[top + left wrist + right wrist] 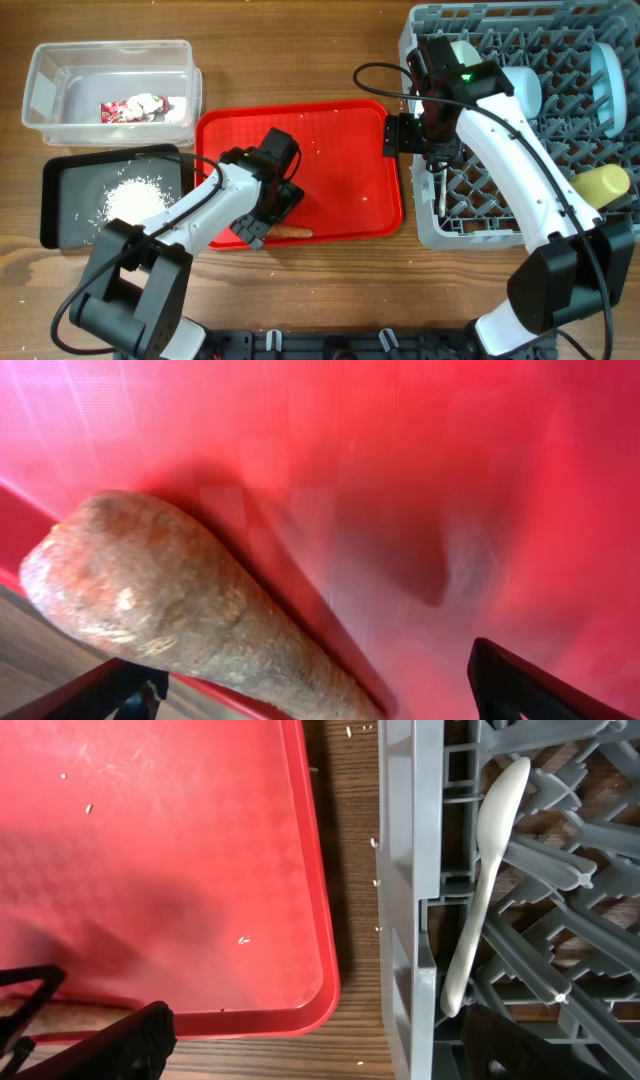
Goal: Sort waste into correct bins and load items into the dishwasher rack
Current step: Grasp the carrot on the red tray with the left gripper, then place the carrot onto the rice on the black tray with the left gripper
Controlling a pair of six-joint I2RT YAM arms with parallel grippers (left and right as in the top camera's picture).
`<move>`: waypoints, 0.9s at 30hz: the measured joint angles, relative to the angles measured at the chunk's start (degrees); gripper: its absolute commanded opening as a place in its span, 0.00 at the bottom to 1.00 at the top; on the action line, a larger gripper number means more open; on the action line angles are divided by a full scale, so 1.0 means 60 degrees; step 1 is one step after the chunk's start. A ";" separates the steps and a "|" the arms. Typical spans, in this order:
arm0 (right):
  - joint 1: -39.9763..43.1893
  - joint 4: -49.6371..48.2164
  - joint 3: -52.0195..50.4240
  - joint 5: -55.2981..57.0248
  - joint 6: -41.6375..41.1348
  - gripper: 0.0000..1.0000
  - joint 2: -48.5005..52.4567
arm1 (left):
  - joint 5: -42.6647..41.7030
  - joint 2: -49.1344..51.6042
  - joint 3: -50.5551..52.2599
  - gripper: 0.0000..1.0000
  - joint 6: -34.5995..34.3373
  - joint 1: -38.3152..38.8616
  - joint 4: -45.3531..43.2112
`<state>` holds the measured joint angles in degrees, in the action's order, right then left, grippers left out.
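The brown-orange carrot stick lies on the front rim of the red tray; it fills the lower left of the left wrist view. My left gripper is open, with a finger on each side of the stick. My right gripper is open and empty over the left wall of the grey dishwasher rack. The white spoon lies inside the rack just past that wall. The snack wrapper is in the clear tub. Rice grains lie in the black tray. The paper ball is in the clear tub too.
The flat red tray holds a few stray grains. A yellow cup and a pale blue plate stand in the rack's right side. A strip of wooden table separates the tray and the rack.
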<state>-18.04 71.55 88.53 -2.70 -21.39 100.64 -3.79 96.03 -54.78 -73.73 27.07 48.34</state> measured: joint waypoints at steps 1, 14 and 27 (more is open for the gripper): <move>0.0000 0.0004 0.0000 0.0000 0.0000 0.94 0.0000 | 0.0146 0.0000 0.0025 0.86 -0.0022 0.0000 -0.0106; 0.0000 0.0040 0.0000 0.0000 0.0004 0.94 0.0000 | 0.1464 0.0000 0.0444 0.27 -0.0069 0.0000 -0.1158; 0.0000 0.0102 0.0000 0.0000 0.0036 0.94 0.0000 | 0.2390 -0.0273 0.0470 0.13 0.0317 -0.0113 -0.0922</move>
<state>-18.04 72.16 88.53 -2.70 -21.17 100.64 10.55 94.39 -51.96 -71.83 26.39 42.81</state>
